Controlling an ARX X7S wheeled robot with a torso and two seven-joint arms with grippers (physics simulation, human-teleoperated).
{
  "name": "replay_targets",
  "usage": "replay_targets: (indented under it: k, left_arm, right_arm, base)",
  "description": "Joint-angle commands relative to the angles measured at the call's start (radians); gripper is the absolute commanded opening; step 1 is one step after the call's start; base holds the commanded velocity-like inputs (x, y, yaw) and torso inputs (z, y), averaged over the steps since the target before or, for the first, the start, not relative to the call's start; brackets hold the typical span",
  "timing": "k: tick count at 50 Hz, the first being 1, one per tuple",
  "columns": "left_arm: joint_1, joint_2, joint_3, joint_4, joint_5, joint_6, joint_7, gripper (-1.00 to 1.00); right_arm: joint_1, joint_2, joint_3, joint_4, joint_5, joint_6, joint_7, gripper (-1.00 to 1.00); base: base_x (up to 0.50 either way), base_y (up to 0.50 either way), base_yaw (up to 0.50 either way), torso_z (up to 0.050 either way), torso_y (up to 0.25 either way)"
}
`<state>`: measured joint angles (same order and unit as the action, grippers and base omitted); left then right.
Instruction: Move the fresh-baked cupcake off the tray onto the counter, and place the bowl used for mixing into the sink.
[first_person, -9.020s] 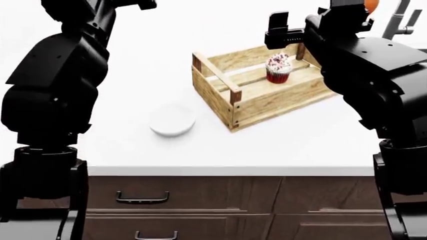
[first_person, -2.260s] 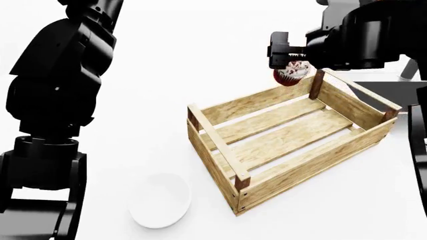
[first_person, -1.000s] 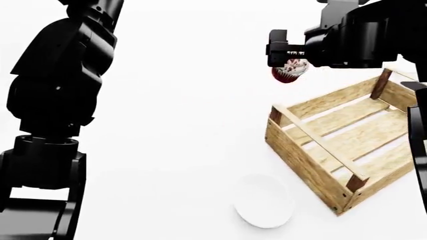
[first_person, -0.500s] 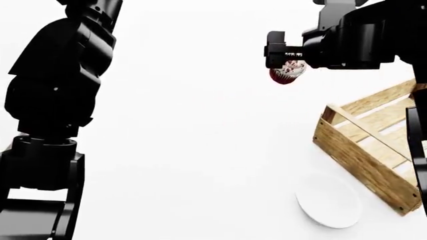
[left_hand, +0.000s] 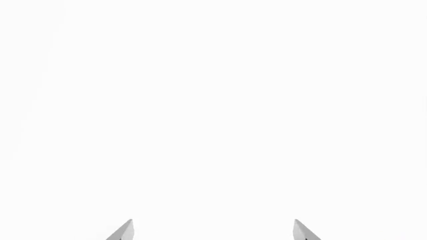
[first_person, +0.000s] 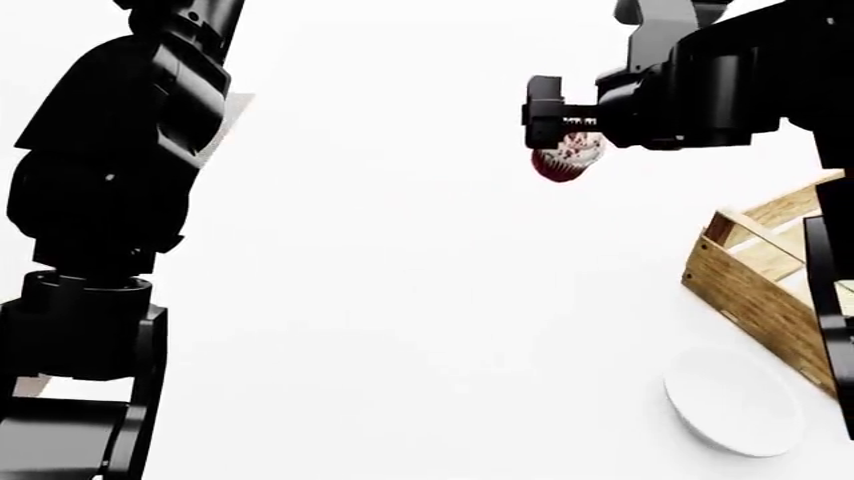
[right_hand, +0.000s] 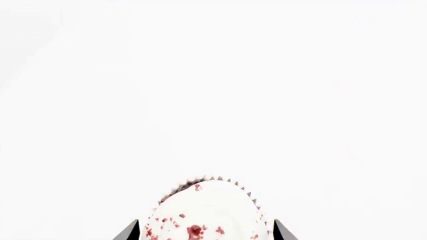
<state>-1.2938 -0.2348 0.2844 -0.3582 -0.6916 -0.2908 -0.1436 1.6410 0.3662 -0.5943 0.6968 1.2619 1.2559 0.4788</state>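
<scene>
My right gripper (first_person: 566, 150) is shut on the cupcake (first_person: 566, 158), dark red wrapper and white frosting with red sprinkles, and holds it in the air above the white counter (first_person: 400, 300), well left of the tray. The right wrist view shows the cupcake (right_hand: 203, 212) between the two fingertips over bare white counter. The wooden slatted tray (first_person: 767, 290) sits at the right edge, partly cut off. The white bowl (first_person: 735, 400) lies on the counter just in front of the tray. My left gripper (left_hand: 213, 231) is open and empty over white surface. The sink is out of view.
My left arm (first_person: 114, 200) fills the left side of the head view. A pale grey patch (first_person: 234, 110) shows beside it. My right arm (first_person: 727, 80) covers the top right corner.
The tray and bowl have slid further right in the head view as the view turned. The cupcake stays in my right gripper and is now farther from the tray.
</scene>
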Motion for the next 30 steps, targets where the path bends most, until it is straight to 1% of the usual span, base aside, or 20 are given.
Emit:
replay_targets:
  k: [1,15,30]
  left_arm:
    - [0.001,-0.002,0.001,0.007,-0.007,-0.002,-0.004,1.0]
    - [0.01,-0.001,0.002,0.003,-0.008,0.009,-0.005,1.0]
    - [0.01,-0.006,0.004,0.014,-0.014,0.005,-0.01,1.0]
  right_arm:
    - [0.006,-0.015,-0.012,0.044,-0.011,0.022,-0.038,-1.0]
    - [0.004,-0.063,-0.103,0.139,-0.068,0.016,-0.167,-1.0]
    - [-0.02,-0.061,-0.136,0.096,-0.062,0.057,-0.186,-1.0]
  base:
    - [0.0,0.0,0.0,0.0,0.0]
    - [0.0,0.0,0.0,0.0,0.0]
    - [0.0,0.0,0.0,0.0,0.0]
